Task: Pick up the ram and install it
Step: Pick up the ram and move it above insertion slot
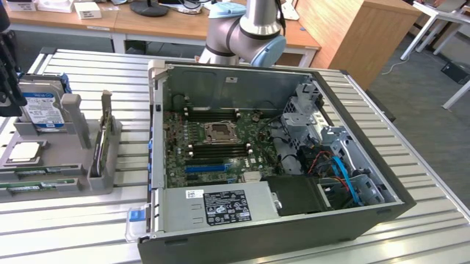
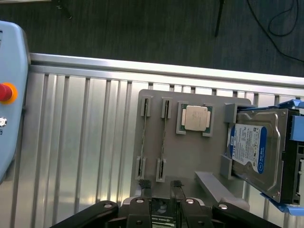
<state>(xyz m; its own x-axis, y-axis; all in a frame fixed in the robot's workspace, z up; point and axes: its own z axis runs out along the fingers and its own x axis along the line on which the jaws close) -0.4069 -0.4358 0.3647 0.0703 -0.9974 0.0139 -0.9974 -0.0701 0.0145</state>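
Two ram sticks stand on edge in a grey holder (image 2: 190, 156). One ram (image 2: 144, 137) is on the holder's outer side. The other ram (image 2: 164, 137) is nearer the square silver processor (image 2: 196, 118). In the exterior view they show as green strips (image 1: 37, 185) at the holder's front. My gripper (image 2: 160, 185) hovers over the end of the two sticks, open, with nothing between its fingertips (image 2: 144, 183). The fingertips stand either side of the line of the stick nearer the processor, and I see no contact. The open computer case (image 1: 382, 214) holds the motherboard (image 1: 213, 159), with its memory slots (image 1: 220, 148) beside the socket.
A hard drive (image 2: 254, 149) with a blue-white label stands in the same holder beside the processor. The slatted metal table (image 2: 76, 156) carries holder and case. A panel with a red button (image 2: 4, 92) is at one side. The arm's base (image 1: 246, 33) rises behind the case.
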